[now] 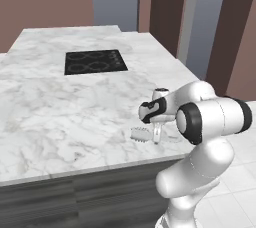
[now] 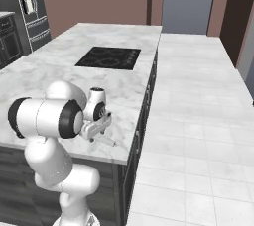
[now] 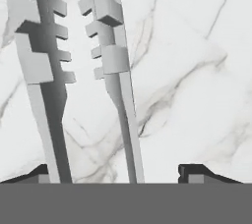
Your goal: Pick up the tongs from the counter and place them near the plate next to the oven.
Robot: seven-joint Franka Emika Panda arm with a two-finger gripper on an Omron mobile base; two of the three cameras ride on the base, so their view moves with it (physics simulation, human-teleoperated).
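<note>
Tongs (image 1: 141, 134), one pair, lie flat on the marble bench (image 1: 60, 112) near its front right corner, ridged ends pointing away from the hand. One tool (image 1: 157, 134) hangs low over them, fingers straddling the arms; whether they grip I cannot tell. One black cooktop (image 1: 95, 61) sits well apart, with bare marble between.

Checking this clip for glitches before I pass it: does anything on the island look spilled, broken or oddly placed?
Nothing stands out. The tongs lie flat and whole on the marble counter near its front edge, with the pincer lowered over them. The cooktop sits flush in the counter. No spill or damage shows.
</note>
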